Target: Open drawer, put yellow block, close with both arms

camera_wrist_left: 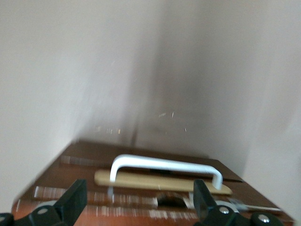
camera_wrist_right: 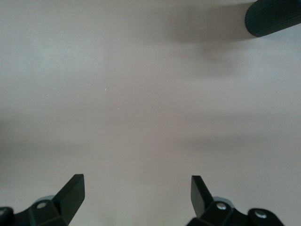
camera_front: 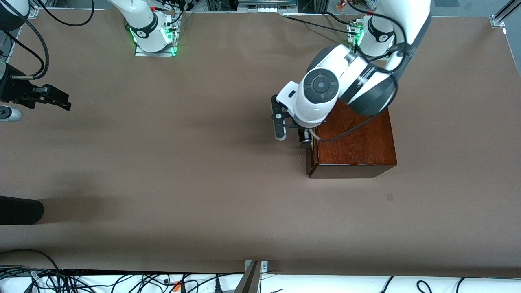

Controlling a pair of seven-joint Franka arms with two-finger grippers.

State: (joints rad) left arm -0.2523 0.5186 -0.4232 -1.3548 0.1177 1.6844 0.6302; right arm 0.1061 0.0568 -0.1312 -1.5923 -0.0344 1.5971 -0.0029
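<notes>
At the left arm's end of the table stands the mahogany box (camera_front: 356,140), and its drawer (camera_wrist_left: 160,181) is closed or almost closed, the front facing toward the right arm's end. The white handle (camera_wrist_left: 164,165) lies across this front, so its long axis runs from nearer the front camera to farther from it. The left gripper (camera_front: 304,139) hangs just in front of the handle with its fingers spread wide, spaced along the length of the bar and not touching it; I think it is moving away from the box. The yellow block I cannot find in any view. The right gripper (camera_wrist_right: 136,195) waits over bare table (camera_front: 183,162) at the right arm's end, its fingers also wide apart and holding nothing.
</notes>
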